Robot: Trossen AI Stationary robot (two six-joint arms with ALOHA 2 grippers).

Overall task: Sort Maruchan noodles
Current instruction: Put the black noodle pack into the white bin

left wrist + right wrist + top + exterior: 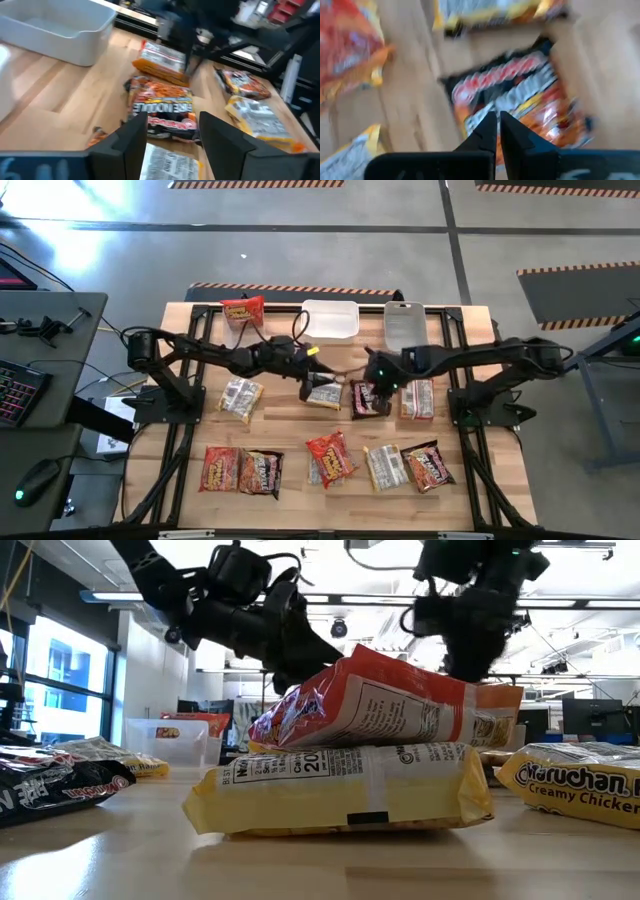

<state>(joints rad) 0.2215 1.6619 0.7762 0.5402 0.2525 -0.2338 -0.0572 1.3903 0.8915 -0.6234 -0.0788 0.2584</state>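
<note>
Your left claw (172, 137) is released, fingers apart, above a yellow packet (322, 392) at the counter (480, 480) middle. Your right claw (498, 131) is clenched and empty over the dark packet (370, 400). Other Maruchan noodles (330, 457) lie spread around.

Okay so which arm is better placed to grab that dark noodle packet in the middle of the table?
Probably the right. The right gripper hovers directly over the dark packet, though its fingers are shut and must open first. The left gripper is open but sits over a yellow packet beside it.
</note>
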